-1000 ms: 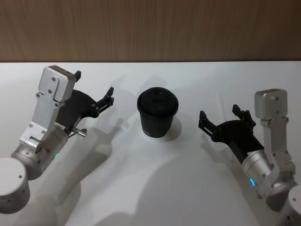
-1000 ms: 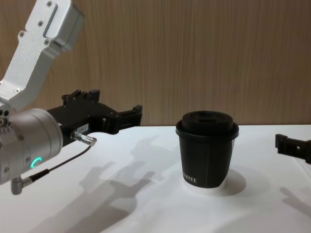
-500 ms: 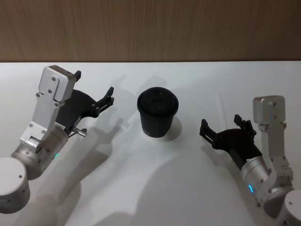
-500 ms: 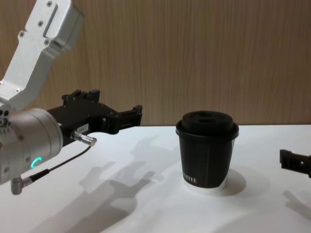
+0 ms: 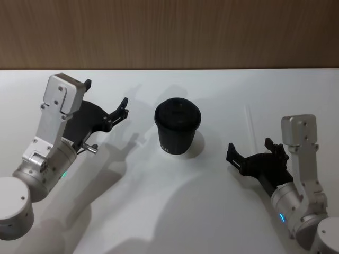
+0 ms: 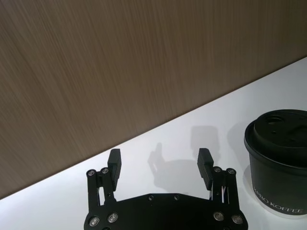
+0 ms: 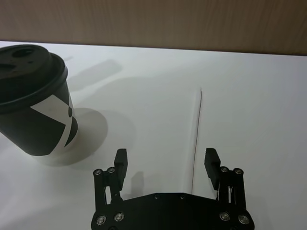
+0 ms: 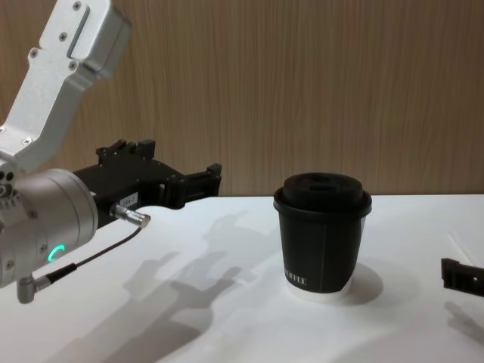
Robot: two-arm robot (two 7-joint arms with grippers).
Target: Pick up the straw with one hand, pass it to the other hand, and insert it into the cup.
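The straw's [image 5: 250, 123] near end shows between the spread, empty fingers of the right gripper [image 5: 250, 148]; thin, white and straight, it lies flat on the smooth white table [image 5: 212, 90]. The black, dome-lidded cup [image 5: 177, 127] stands upright to its left, apart. Beyond the cup the left gripper [image 5: 106, 94] hangs open, before a wood-grain wall [image 5: 169, 32].
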